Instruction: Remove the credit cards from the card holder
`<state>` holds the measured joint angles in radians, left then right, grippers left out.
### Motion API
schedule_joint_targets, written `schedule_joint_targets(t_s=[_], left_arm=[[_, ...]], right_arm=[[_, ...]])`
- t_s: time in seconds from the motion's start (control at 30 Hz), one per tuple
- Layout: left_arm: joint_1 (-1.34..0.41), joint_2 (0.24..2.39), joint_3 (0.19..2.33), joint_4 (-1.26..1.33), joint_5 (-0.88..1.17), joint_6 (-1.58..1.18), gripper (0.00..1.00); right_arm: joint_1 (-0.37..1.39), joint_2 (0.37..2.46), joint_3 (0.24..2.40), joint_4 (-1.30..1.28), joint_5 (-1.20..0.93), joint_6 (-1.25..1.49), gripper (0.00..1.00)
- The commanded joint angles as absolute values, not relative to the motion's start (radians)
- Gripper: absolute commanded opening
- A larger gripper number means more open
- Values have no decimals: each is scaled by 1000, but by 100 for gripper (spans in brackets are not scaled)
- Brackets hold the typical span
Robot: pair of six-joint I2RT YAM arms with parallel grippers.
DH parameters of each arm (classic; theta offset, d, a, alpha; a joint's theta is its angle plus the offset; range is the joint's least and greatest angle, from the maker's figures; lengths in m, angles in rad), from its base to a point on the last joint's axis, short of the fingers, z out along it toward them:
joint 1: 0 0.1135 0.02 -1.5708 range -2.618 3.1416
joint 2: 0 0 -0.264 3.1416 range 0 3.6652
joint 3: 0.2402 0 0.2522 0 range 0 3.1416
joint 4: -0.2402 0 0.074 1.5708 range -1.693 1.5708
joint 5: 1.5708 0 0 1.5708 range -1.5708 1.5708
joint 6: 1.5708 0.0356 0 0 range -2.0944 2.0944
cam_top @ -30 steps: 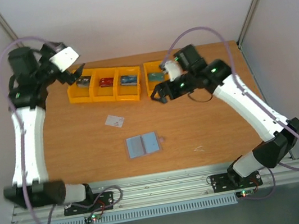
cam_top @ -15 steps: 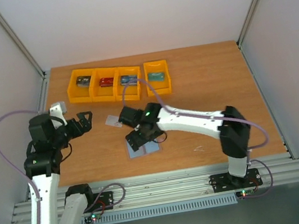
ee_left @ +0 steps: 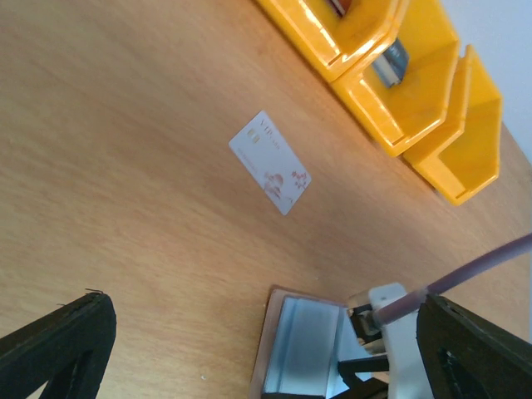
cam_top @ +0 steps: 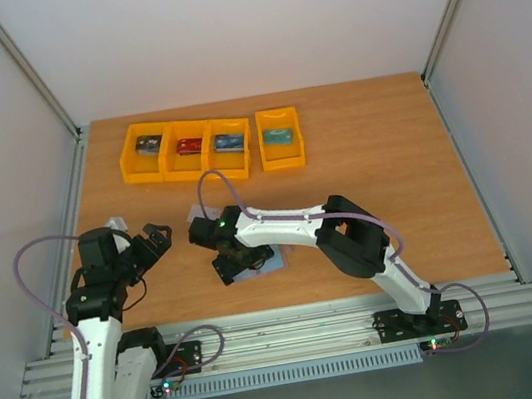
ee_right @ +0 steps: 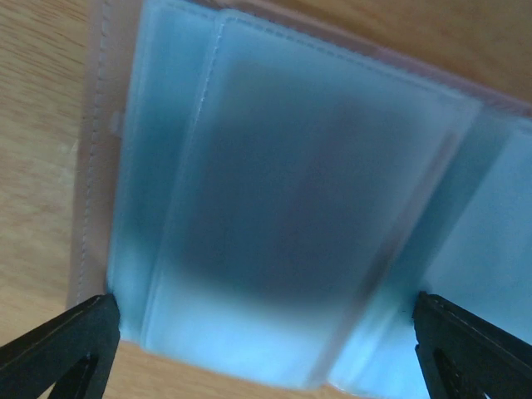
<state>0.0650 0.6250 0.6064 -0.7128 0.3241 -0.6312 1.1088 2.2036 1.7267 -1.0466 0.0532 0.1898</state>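
Near the front middle of the bench (cam_top: 393, 169), the card holder (ee_right: 291, 208) lies open and flat, pockets up. The right end effector (ee_right: 266, 349) hangs close over it, spread wide and pinching nothing. One credit card (ee_left: 269, 162) lies loose on the wood nearby (toward the orange bins (cam_top: 209, 148)). The left end effector (cam_top: 158, 239) hovers to the left, also spread and empty. The step in hand looks like reaching for another card. Next, a fingertip must catch a card edge at the pocket mouth without dragging the holder.
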Motion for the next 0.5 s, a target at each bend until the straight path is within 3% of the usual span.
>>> schedule_joint_targets(t_s=[0.0,0.13,0.23,0.37,0.47], left_arm=[[51,611,577,-642,331,-687,99],[51,608,562,-625,343,-689,99],[52,613,534,-608,362,-697,99],[44,671,444,-489,445,-736,95],[7,769,370,-338,522,-774,92]], right_arm=[[1085,2216,1705,-1035,87,228,93],[1066,2195,1659,-1002,69,234,84],[1037,2176,1604,-943,13,245,73],[1009,2158,1559,-899,-34,252,49],[997,2143,1530,-869,-69,253,42]])
